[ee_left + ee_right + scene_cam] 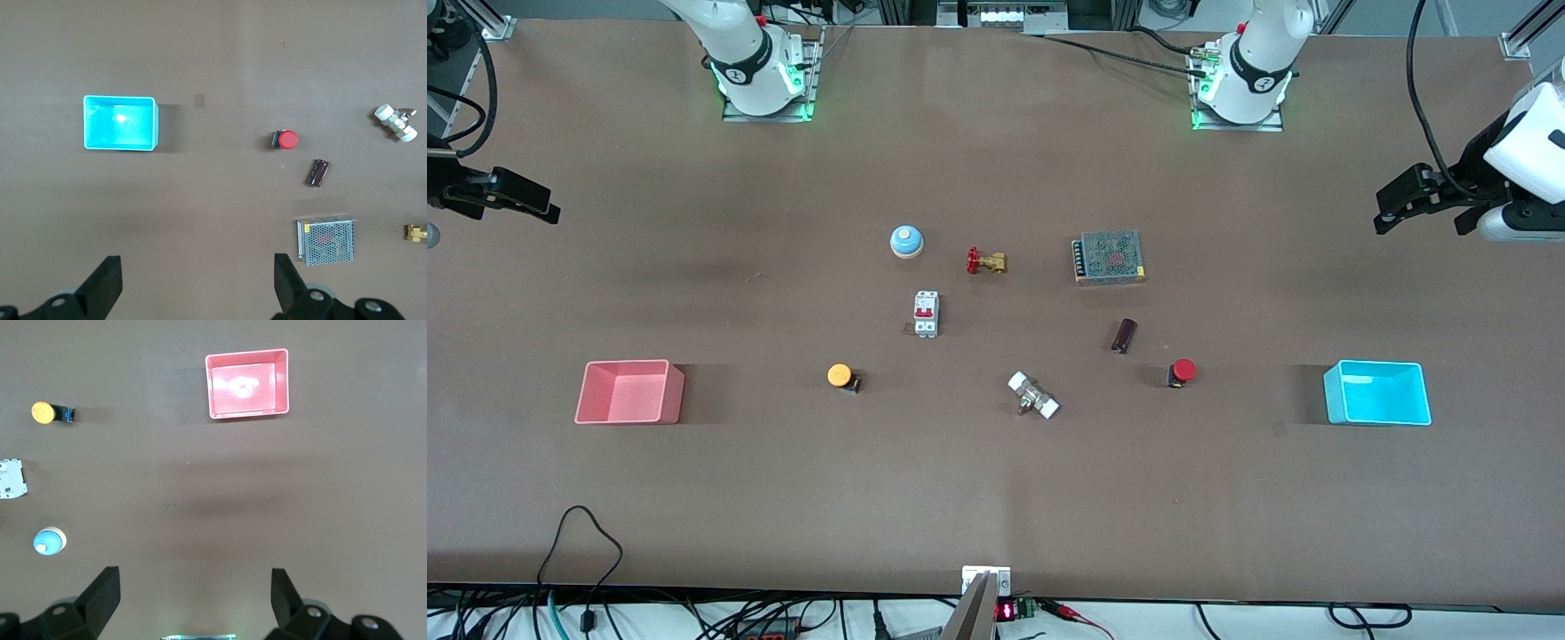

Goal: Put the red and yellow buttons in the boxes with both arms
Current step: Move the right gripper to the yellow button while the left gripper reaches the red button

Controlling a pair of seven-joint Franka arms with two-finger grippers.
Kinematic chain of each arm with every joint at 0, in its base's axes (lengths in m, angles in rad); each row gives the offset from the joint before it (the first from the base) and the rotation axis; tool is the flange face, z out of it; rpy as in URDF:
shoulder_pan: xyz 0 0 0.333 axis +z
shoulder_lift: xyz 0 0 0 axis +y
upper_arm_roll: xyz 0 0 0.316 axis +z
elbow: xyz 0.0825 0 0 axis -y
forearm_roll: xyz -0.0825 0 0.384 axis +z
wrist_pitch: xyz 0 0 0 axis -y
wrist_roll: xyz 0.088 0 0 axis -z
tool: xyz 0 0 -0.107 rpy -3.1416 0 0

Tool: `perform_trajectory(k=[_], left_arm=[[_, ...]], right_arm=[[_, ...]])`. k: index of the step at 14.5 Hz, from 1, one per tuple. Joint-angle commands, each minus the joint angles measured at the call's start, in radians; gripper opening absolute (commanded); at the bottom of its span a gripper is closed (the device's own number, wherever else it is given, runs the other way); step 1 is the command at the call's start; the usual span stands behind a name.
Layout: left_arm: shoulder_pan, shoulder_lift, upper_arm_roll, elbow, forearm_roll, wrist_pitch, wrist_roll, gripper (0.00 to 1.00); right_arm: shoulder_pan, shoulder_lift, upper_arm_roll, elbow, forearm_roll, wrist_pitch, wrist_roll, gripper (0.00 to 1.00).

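Hovering at table ends, left claw (1424,212), right claw (520,203) open

1. We are seeing a pink-red box (630,392) and a cyan box (1377,393) on the brown table (996,498).
2. We are noting one button with a red cap (1182,372) and one with an orange-yellow cap (840,376), both showing black bodies.
3. We are looking at a blue-and-white bell (906,241).
4. We are seeing a brass valve (986,261) showing a red handle.
5. We are seeing black grippers, the left one (198,283) and the right one (195,595).
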Motion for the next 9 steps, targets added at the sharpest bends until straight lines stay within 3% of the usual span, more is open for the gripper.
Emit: perform_trajectory(k=[1, 5, 9], left_arm=[[0.004, 0.022, 0.0, 0.04, -0.016, -0.019, 0.024, 1.0], [0.004, 0.037, 0.001, 0.037, -0.019, -0.016, 0.01, 1.0], [-0.013, 0.089, -0.017, 0.032, -0.017, -0.036, -0.035, 1.0]], right_arm=[[-0.001, -0.02, 0.004, -0.025, -0.002, -0.008, -0.015, 1.0], [0.03, 0.023, 0.012, -0.025, 0.018, 0.03, -0.012, 1.0], [0.116, 0.154, 0.012, -0.025, 0.023, 0.165, 0.002, 1.0]])
